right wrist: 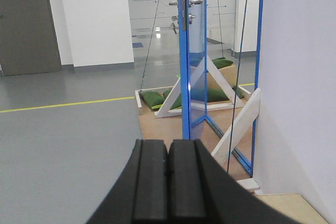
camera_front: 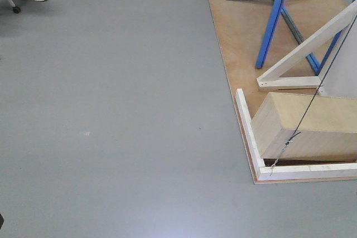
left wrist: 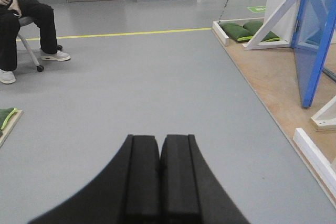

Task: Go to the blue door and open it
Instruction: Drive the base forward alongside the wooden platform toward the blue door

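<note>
Grey floor (camera_front: 111,110) fills the room, crossed at the back by a yellow line (left wrist: 131,32). At far left a person (left wrist: 23,22) sits on a chair. The left gripper (left wrist: 160,182) hangs high over the floor, its black fingers pressed together on nothing. Right of it lies a plywood platform (camera_front: 245,43) with white edging. Green bags (left wrist: 239,30) sit at its far left corner and a pale block (camera_front: 312,126) sits in its near left corner, with a thin cord (camera_front: 312,101) slanting across it. The blue door (right wrist: 184,77) stands upright on the platform among white braces (camera_front: 312,48), seen almost edge-on, its steel handle (right wrist: 194,2) high up. The right gripper (right wrist: 168,182) faces the door from well back, fingers likewise closed and empty. A white wall (right wrist: 299,77) closes the right side.
</note>
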Tool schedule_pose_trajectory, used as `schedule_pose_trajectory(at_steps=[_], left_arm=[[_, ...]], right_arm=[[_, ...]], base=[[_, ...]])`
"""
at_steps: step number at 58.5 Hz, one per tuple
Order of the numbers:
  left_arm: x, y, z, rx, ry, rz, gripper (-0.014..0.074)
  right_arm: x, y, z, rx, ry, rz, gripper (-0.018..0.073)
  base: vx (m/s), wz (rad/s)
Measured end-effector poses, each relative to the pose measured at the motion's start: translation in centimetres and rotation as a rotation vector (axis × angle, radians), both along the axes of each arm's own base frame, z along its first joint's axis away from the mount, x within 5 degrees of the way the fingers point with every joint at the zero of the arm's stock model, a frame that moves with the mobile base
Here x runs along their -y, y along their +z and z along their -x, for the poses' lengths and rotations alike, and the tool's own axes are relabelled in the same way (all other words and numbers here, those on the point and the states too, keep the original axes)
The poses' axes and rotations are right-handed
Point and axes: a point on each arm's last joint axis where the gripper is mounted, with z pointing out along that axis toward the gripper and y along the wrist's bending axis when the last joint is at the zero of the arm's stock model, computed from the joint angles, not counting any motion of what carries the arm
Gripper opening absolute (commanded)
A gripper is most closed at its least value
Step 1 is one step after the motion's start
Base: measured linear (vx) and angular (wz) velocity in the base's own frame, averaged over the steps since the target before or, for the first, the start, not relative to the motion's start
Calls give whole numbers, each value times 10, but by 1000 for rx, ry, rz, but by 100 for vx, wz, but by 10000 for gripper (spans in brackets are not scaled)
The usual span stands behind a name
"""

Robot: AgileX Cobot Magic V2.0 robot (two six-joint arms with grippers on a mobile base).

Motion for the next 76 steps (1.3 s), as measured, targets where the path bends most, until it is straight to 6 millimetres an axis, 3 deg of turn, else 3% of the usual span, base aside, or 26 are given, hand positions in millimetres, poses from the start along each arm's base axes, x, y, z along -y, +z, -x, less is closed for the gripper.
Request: schedule_pose_trajectory(at_steps=[76], left_arm=[[0,0,0,0,0,0,73]], right_arm=[[0,0,0,0,0,0,12]], base=[[5,0]])
